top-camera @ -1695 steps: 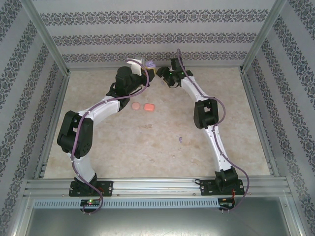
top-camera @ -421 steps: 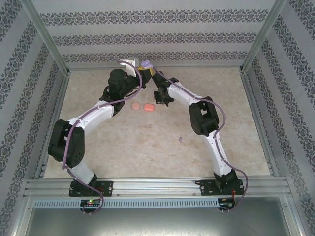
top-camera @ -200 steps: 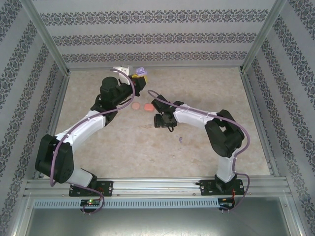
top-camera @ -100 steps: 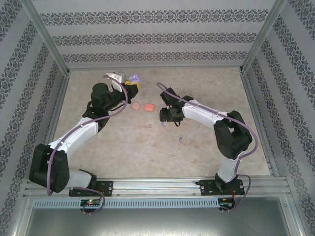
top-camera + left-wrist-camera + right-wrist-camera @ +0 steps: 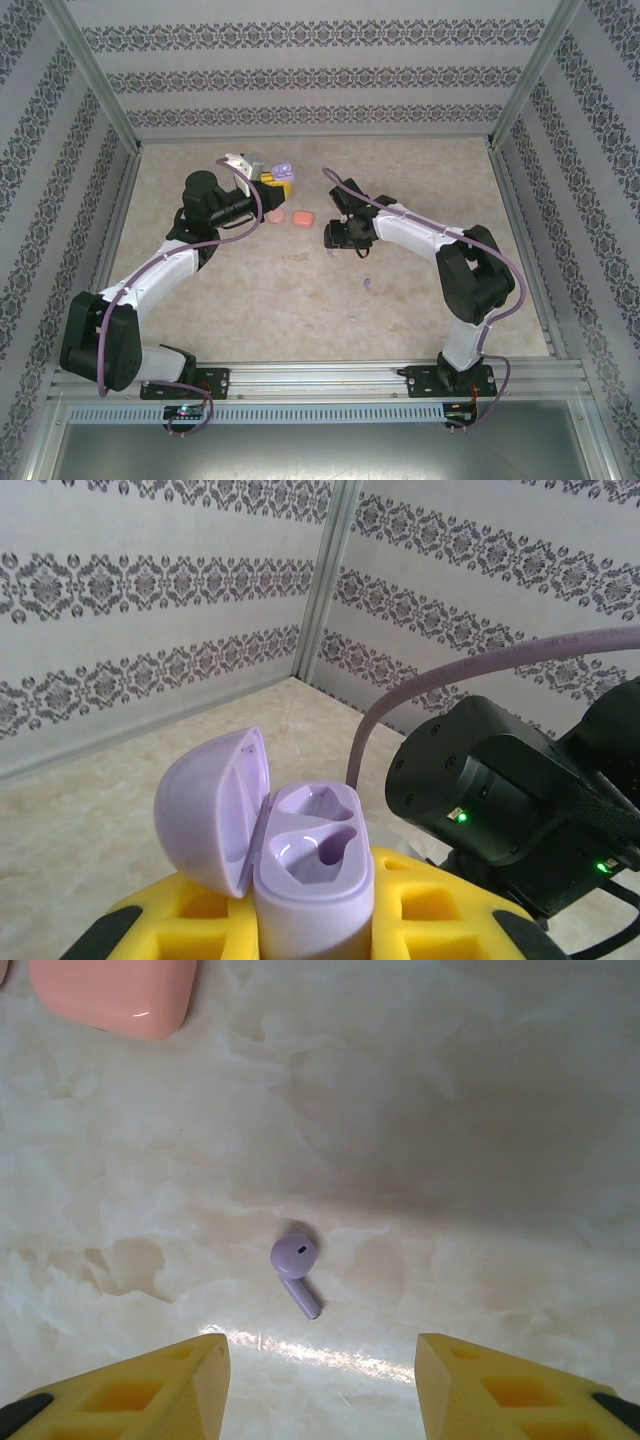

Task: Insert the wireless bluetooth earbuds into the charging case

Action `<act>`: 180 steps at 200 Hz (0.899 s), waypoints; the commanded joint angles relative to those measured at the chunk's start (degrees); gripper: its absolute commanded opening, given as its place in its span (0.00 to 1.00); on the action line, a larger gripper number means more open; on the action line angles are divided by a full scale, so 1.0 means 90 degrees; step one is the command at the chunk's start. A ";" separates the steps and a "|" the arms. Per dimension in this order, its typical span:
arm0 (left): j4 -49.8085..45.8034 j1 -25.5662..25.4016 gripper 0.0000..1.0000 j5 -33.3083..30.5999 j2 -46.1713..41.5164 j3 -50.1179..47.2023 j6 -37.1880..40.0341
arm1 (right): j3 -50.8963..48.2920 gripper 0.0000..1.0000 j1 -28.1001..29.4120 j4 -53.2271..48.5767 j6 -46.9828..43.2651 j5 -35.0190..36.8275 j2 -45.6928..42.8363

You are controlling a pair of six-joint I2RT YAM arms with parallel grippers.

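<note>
My right claw (image 5: 322,1360) came down over the purple earbud (image 5: 295,1270), standing apart; my left claw (image 5: 315,925) clamps the case (image 5: 305,855). Closing off-centre may flick it away.

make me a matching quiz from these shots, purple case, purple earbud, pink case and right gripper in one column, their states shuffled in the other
Things:
1. purple case
2. purple earbud
3. pink case
4. right gripper

States:
A. tiny, lying loose on the table
B. jaws open, facing down at the table
C. lid open, both wells empty
D. lid shut, resting on the table

Pairs: 1-C, 2-A, 3-D, 4-B
</note>
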 commanded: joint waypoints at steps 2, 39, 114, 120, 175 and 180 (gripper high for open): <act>0.0290 0.0011 0.00 -0.0198 -0.0106 0.0088 0.0318 | 0.0301 0.52 0.0198 -0.0245 -0.0119 0.0297 0.0314; 0.0518 0.0012 0.00 -0.0427 -0.0053 0.0111 0.0150 | 0.0664 0.50 0.0325 -0.0537 -0.0247 0.0742 0.0758; 0.0439 0.0010 0.00 -0.0564 -0.0133 0.0152 0.0166 | 0.1099 0.45 0.0409 -0.0610 -0.0351 0.0797 0.1342; 0.0422 0.0015 0.00 -0.0566 -0.0134 0.0152 0.0172 | 0.1151 0.45 0.0410 -0.0625 -0.0360 0.0797 0.1391; 0.0395 0.0016 0.00 -0.0596 -0.0154 0.0137 0.0176 | 0.1419 0.43 0.0452 -0.0791 -0.0442 0.0876 0.1697; 0.0393 0.0011 0.00 -0.0595 -0.0161 0.0140 0.0185 | 0.1417 0.42 0.0460 -0.0800 -0.0447 0.0883 0.1710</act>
